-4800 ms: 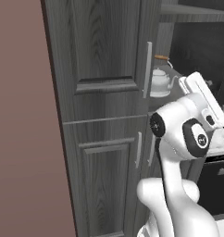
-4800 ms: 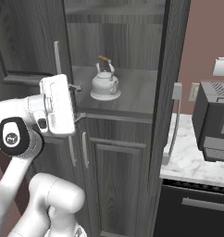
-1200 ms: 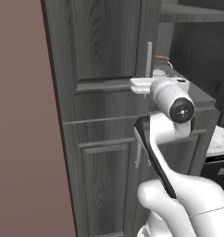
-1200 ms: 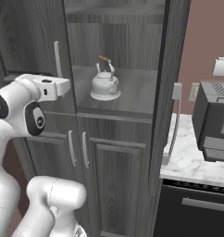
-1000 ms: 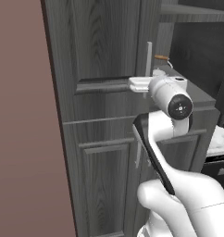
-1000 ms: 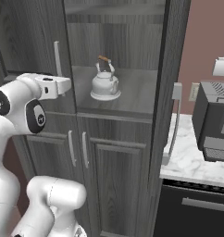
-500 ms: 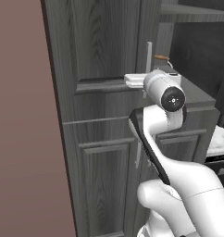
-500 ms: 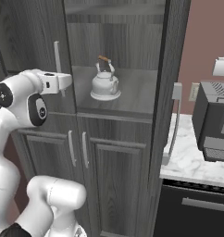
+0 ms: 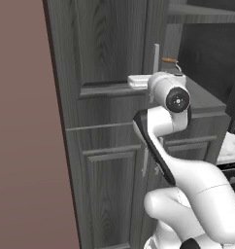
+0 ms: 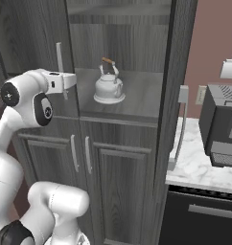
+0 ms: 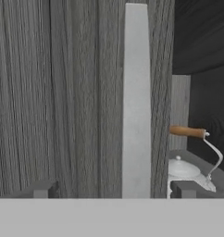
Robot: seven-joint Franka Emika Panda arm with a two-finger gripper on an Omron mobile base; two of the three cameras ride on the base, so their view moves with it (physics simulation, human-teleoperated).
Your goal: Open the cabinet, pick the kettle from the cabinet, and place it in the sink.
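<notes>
**A:** What took up most of your frames?

**B:** You had the tall dark grey wood-grain cabinet (image 10: 122, 28) across the upper middle of the right base view. Its right side stood open onto a shelf, and its left panelled door (image 9: 109, 44) filled the upper centre of the left base view. Below the shelf, in the lower centre of the right base view, you saw the shorter dark grey doors with small silver handles (image 10: 108, 182).

**A:** And to the side?

**B:** At the right edge of the right base view you had a white marble counter (image 10: 199, 167) with a dark boxy appliance (image 10: 223, 124) on it.

**A:** Where was your arm?

**B:** The white arm rose from the lower left of the right base view, with the two-finger gripper (image 10: 65, 82) at the middle left, level with the shelf.

**A:** How did the fingers stand?

**B:** Spread wide and holding nothing. In the hand view the two dark fingertips (image 11: 42, 190) sat at the bottom, one on each side of the long vertical silver bar handle (image 11: 136, 102), apart from it.

**A:** And the kettle?

**B:** You saw the small squat white-silver kettle with the brown wooden bar on its arched wire handle (image 10: 109, 86) upright on the cabinet shelf, upper centre of the right base view, to the right of the gripper. In the hand view it (image 11: 183, 169) showed at the lower right, past the door's edge.
</notes>
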